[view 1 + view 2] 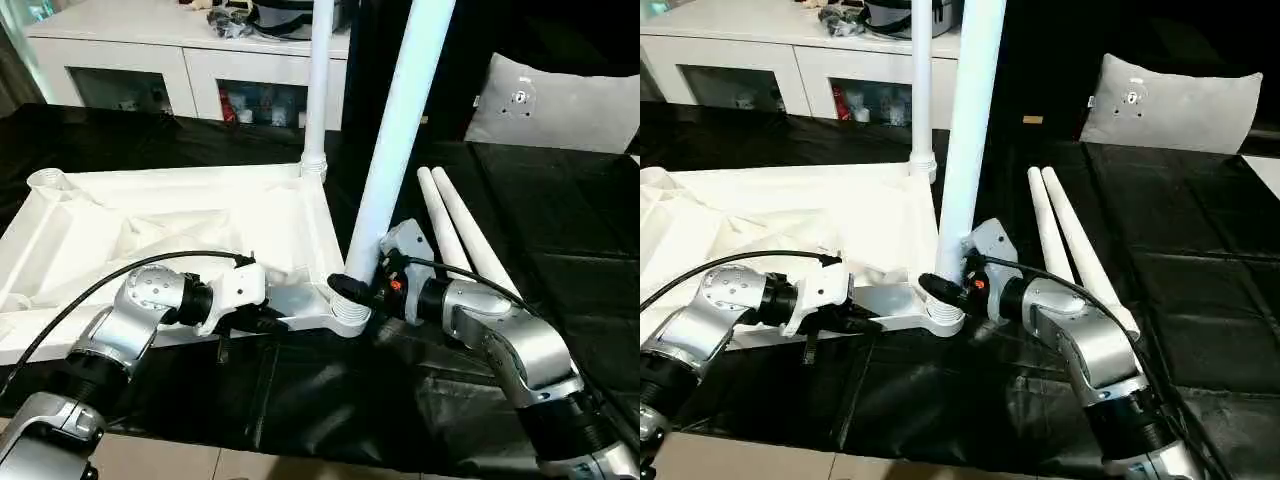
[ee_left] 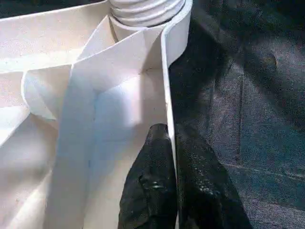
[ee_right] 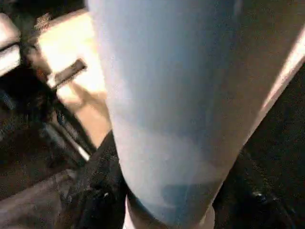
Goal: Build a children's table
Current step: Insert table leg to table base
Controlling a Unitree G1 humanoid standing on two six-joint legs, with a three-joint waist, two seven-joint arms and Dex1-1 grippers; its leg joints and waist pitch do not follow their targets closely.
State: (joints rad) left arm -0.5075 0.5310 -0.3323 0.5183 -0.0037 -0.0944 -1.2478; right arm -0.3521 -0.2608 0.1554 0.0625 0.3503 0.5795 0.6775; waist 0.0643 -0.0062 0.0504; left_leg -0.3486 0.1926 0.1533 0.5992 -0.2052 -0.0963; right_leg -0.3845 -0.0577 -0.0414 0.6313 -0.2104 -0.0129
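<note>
Left gripper (image 2: 167,157) is pinching the top's (image 1: 150,215) thin rim wall, fingers nearly closed; right gripper (image 1: 362,285) is clamping the leg (image 1: 395,140) low, just above the near corner socket (image 1: 350,315) at 6 o'clock of the shaft. Top is lying ribs-up on black sheet (image 1: 560,230), one leg (image 1: 320,80) standing in the far socket at 12, two spare legs (image 1: 465,235) lying at 3. Hollow plastic is likely handling light, stiff, slick; gripping near the base looks best.
</note>
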